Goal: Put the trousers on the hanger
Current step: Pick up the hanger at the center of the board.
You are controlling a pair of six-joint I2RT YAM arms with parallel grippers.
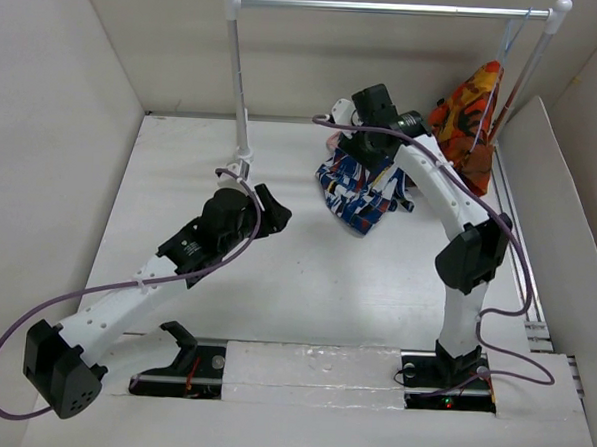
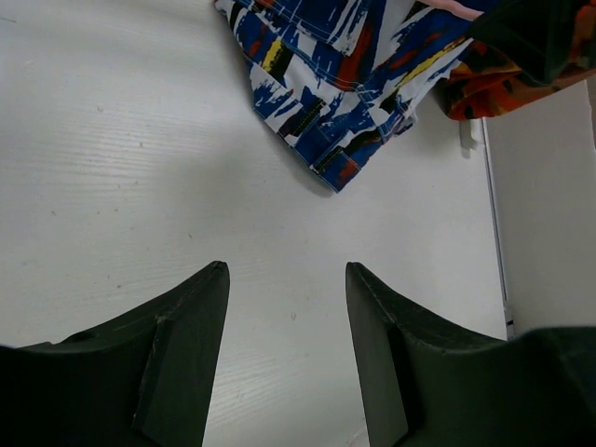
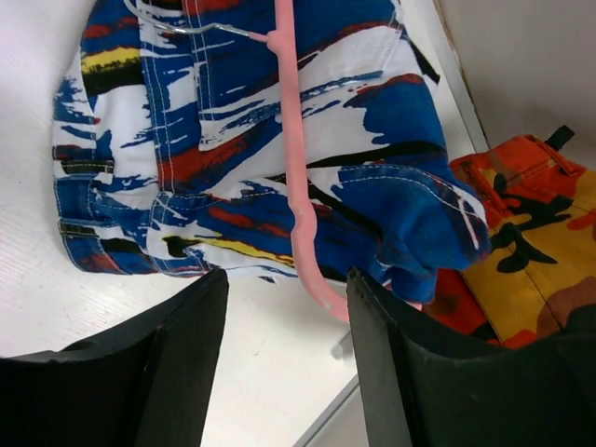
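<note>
The blue trousers [image 1: 365, 192] with white, red and yellow splotches lie bunched on the table at the back centre; they also show in the left wrist view [image 2: 326, 84] and the right wrist view [image 3: 233, 140]. The pink hanger [image 3: 296, 177] lies across them, its metal hook toward the top of that view and its lower corner poking past the fabric. My right gripper [image 3: 287, 279] hovers open and empty just above that corner. My left gripper [image 2: 287, 275] is open and empty over bare table, short of the trousers.
An orange-red patterned garment [image 1: 469, 117] hangs at the right end of the white rail [image 1: 390, 7], right beside the trousers. A white rack post [image 1: 238, 80] stands near my left gripper. White walls enclose the table; a side panel [image 1: 545, 196] stands at right.
</note>
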